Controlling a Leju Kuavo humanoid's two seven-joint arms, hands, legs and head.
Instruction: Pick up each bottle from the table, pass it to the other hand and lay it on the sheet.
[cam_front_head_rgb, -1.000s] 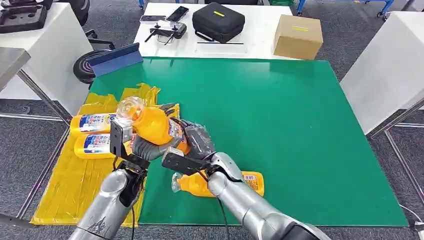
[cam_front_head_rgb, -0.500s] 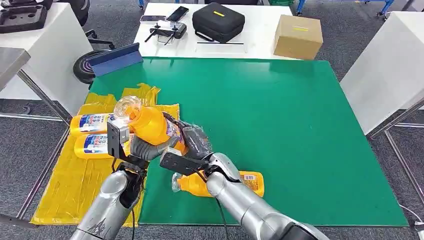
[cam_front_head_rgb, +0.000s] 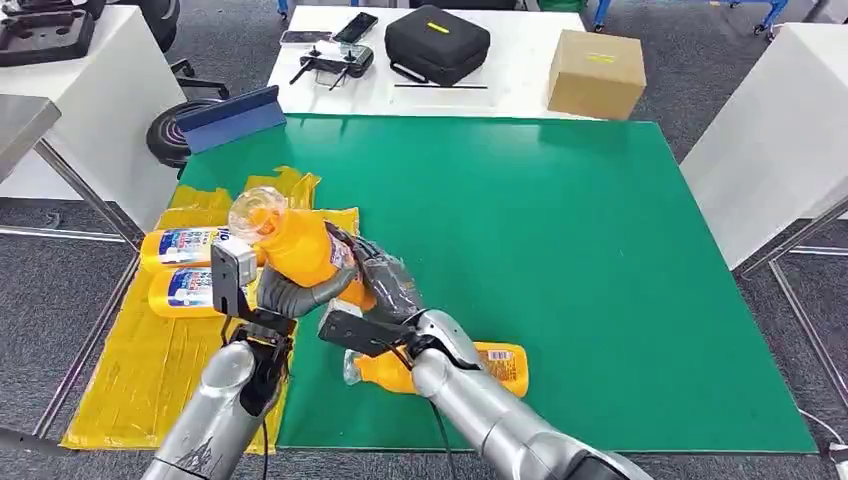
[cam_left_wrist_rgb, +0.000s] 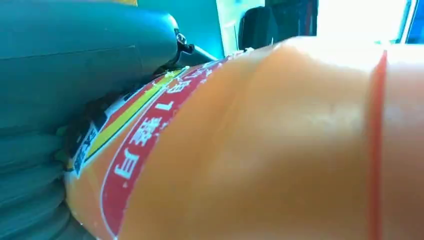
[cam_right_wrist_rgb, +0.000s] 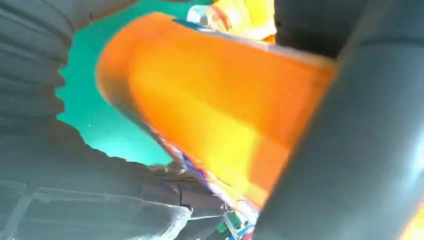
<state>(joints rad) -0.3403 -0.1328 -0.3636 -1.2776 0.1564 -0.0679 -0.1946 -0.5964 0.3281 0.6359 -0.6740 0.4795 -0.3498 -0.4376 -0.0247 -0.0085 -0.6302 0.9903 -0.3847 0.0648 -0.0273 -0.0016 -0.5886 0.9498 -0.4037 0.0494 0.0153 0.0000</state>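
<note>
- In the head view, look left of centre: an orange bottle (cam_front_head_rgb: 300, 245) with a clear cap sits tilted in the air, cap toward the upper left of the frame, above the edge where the yellow sheet (cam_front_head_rgb: 150, 370) meets the green table top (cam_front_head_rgb: 560, 270).
- You can see the left hand (cam_front_head_rgb: 290, 290) wrapped under the bottle's body, fingers curled around it and gripping.
- The right hand (cam_front_head_rgb: 385, 285) sits just to the right, its dark fingers touching the bottle's label end; you cannot tell from here whether they are clamped on it or only resting against it.
- Two more orange bottles (cam_front_head_rgb: 190, 268) lie side by side on the sheet at the left of the frame, blue-and-white labels up.
- A fourth bottle (cam_front_head_rgb: 490, 365) lies on the green top at lower centre, partly hidden behind the right forearm.
- At the top of the frame you have a white table (cam_front_head_rgb: 520, 85) with a black case (cam_front_head_rgb: 437, 42), a cardboard box (cam_front_head_rgb: 597, 72) and a controller (cam_front_head_rgb: 335, 62).
- In the left wrist view, the bottle (cam_left_wrist_rgb: 260, 145) spans most of the frame, its red-and-white label pressed against the grey thumb (cam_left_wrist_rgb: 85, 50).
- In the right wrist view, the blurred orange bottle (cam_right_wrist_rgb: 210, 105) runs across the centre, with grey finger shapes (cam_right_wrist_rgb: 350, 150) on both sides of it and green table behind.
</note>
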